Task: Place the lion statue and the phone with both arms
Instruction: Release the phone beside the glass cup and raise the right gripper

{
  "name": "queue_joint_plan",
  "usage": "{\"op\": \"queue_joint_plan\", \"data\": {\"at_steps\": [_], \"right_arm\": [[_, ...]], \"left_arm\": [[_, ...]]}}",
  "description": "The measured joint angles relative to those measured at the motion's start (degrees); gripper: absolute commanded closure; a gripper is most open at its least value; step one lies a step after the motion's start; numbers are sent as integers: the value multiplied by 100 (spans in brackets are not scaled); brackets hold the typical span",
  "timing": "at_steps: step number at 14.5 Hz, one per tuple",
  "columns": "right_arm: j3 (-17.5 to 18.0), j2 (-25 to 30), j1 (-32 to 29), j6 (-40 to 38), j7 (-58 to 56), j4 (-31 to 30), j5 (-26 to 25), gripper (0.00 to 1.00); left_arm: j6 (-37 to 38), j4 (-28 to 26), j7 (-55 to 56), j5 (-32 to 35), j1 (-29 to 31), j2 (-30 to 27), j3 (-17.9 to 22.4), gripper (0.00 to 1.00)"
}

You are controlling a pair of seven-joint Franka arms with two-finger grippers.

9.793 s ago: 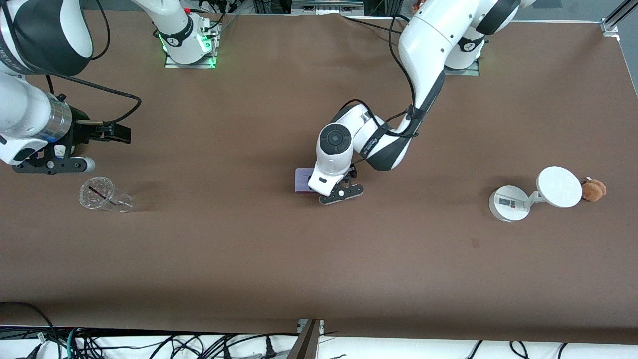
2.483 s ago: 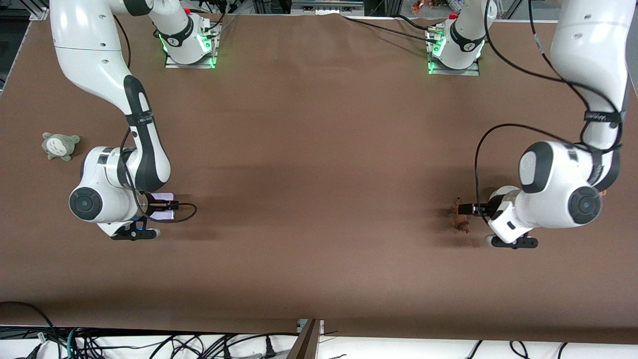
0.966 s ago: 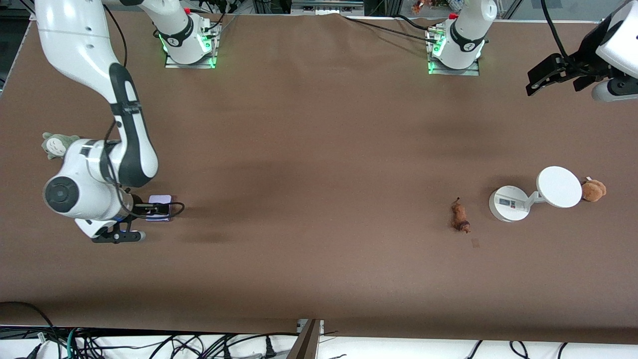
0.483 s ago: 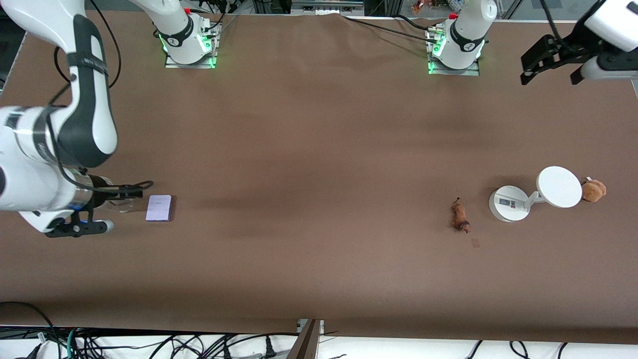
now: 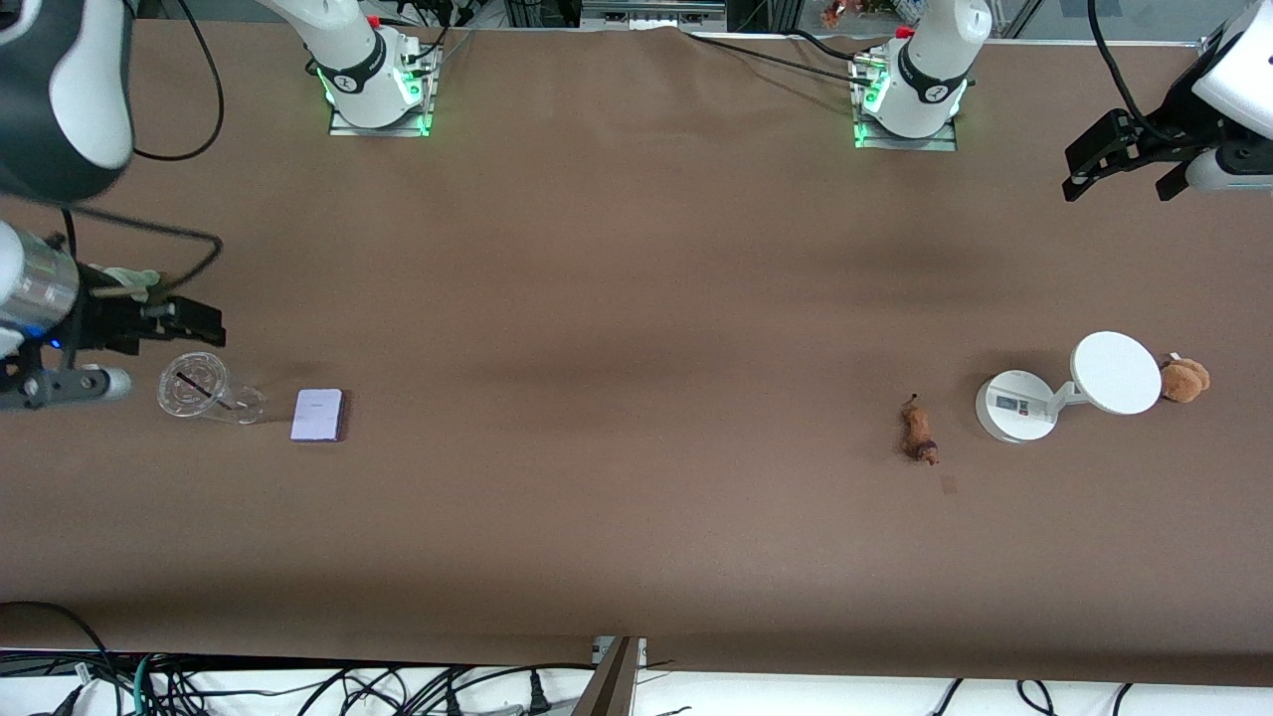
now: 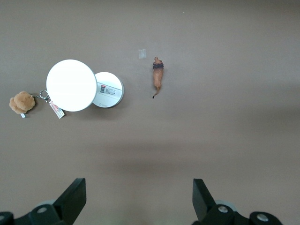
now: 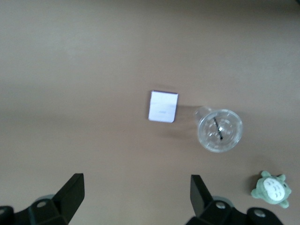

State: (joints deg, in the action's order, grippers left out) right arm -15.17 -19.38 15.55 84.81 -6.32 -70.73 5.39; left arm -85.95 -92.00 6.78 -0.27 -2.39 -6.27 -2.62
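Phone, flat pale lavender slab [image 5: 318, 414], lies just beside clear plastic cup [image 5: 193, 385] | reddish-brown lion statue [image 5: 920, 431] near white round-based device [image 5: 1017, 405] | left gripper [image 5: 1122, 159] and right gripper [image 5: 171, 323] raised, released, empty

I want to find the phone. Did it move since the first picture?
Yes. The phone moved from mid-table toward the right arm's end, now beside the clear cup.
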Motion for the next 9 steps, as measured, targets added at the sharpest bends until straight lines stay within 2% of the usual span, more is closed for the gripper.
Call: {"op": "queue_joint_plan", "data": {"at_steps": [4,9], "right_arm": [[441,891,-13,-46,0,-1105,-224,0],[606,1763,-522,-178,-19,-1461,-258,0]], "left_arm": [[-52,106,0,0,-1,45,-1,0],[-53,227,0,0,33,171,56,0]]}}
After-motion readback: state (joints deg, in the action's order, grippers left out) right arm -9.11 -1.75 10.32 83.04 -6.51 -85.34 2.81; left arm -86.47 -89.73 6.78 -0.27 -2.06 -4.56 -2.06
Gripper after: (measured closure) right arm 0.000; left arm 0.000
